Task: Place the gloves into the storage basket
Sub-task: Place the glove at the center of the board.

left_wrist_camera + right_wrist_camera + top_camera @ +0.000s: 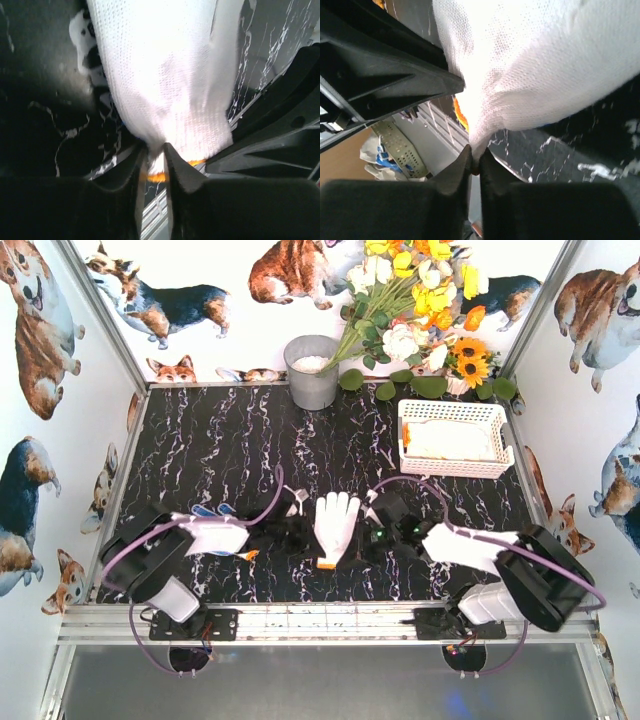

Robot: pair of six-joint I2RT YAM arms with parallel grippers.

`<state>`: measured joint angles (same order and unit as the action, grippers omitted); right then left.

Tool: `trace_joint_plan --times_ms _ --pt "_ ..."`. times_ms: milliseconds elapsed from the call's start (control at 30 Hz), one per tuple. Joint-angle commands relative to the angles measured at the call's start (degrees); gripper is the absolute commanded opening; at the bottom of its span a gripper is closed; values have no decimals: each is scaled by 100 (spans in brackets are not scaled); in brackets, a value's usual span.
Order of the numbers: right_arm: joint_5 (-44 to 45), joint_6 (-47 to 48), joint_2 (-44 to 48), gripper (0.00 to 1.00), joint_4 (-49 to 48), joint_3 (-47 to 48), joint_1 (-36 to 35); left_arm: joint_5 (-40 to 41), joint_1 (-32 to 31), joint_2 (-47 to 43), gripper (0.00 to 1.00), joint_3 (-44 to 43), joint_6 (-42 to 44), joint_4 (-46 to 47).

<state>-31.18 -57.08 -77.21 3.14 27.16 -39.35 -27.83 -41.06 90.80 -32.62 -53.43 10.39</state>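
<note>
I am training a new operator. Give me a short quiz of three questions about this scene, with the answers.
1. True or false: the jaws of both arms are shut on the white glove.
2. Where on the table does the basket stand? A) far right B) near left C) centre
3. Fill in: the cuff of the white glove is ___.
Key: 1 true; 2 A; 3 orange.
</note>
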Motion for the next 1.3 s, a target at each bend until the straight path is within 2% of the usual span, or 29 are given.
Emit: trace_joint_plan --times_ms 0,100,167,300,400,500,600,667,767,867,1000,1133,1267 --pt "100 -268 688 17 331 -122 -158 710 -198 -670 24 166 -119 -508" --pt "411 -49 1233 46 1279 94 -158 1202 -254 -1262 47 92 50 -1274" --pt "715 151 1653 56 1963 387 -152 1627 -256 -1775 58 -53 202 -1935" --pt "1486 447 2166 58 2923 976 -120 2687 -254 -2560 76 -470 472 -3275" --pt "1919 530 2379 58 3073 1154 -109 3486 -245 -2968 85 -746 507 -4097" --pt "1837 407 2398 56 2694 1108 -116 4191 -173 -3363 93 -814 188 -4756" --pt "1493 15 2216 50 1783 821 -162 4549 56 -3740 98 -644 -193 -5189" --pt "1310 -140 2001 45 1360 656 -197 4476 386 -3965 98 -456 -287 -5271" --pt "1171 -183 1678 42 1092 607 -254 4126 1025 -4282 96 -138 -464 -5349" --pt "1167 -127 1540 41 1030 611 -274 4000 1586 -4633 90 211 -819 -5606" --pt "1248 -13 1516 41 1118 639 -274 4310 2122 -5145 79 681 -1223 -5821" --pt "1262 30 1511 41 1155 636 -275 3997 2660 -5364 73 1086 -1302 -5240" --pt "1272 29 1549 41 1144 599 -275 3562 2932 -5117 63 1467 -1337 -4498"
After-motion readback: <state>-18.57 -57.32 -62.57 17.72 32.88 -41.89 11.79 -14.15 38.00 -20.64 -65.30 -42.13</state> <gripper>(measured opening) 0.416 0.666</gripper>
